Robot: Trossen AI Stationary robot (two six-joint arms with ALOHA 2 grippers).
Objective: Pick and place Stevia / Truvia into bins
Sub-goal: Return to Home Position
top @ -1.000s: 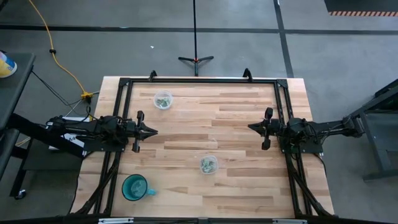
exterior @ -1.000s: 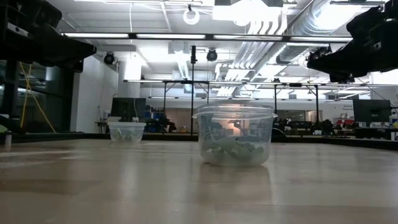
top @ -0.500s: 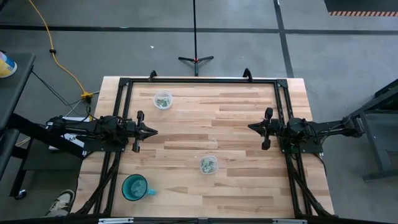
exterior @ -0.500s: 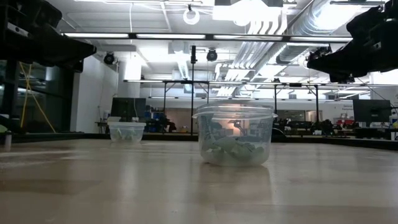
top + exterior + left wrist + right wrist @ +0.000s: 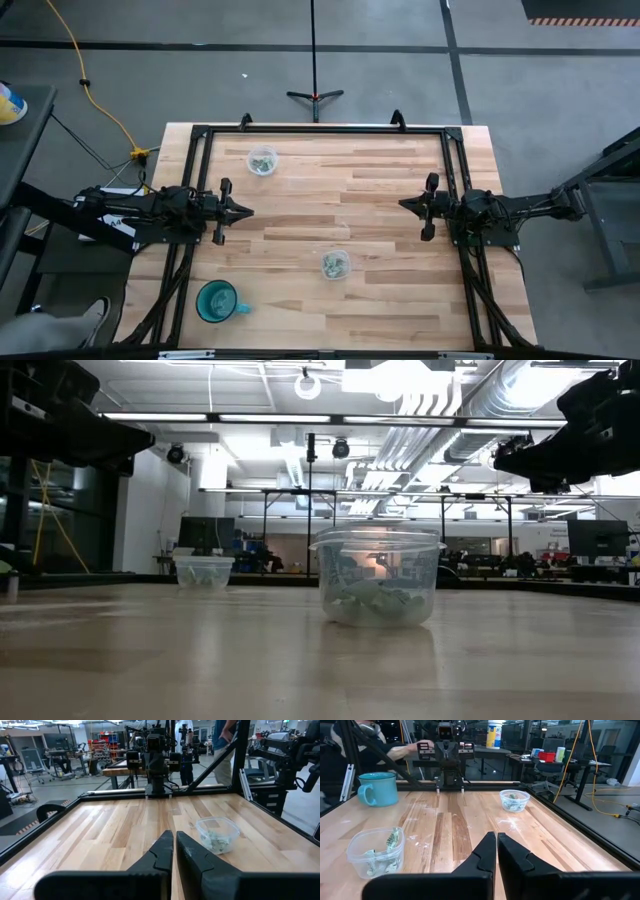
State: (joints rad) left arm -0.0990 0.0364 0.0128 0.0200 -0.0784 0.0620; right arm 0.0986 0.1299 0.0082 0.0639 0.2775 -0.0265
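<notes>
Two bins hold sachets (image 5: 391, 845), far bin (image 5: 263, 161) and near bin (image 5: 335, 264); one teal cup (image 5: 217, 301); left hand (image 5: 247, 211) slightly open, right hand (image 5: 404, 205) closed.

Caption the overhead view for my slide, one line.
Left gripper, slightly open, and right gripper, shut, rest at opposite sides; sachets sit in both clear cups.

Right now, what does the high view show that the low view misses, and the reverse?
Only the high view shows the teal cup on the left arm's side of the table, a person's shoe on the floor, and the left tool and right tool pointing at each other across the wood. Only the low view shows the room behind, with its ceiling lights. Both show the near cup and the far cup, each holding packets, and the arms, though the low view catches only dark parts of them.
</notes>
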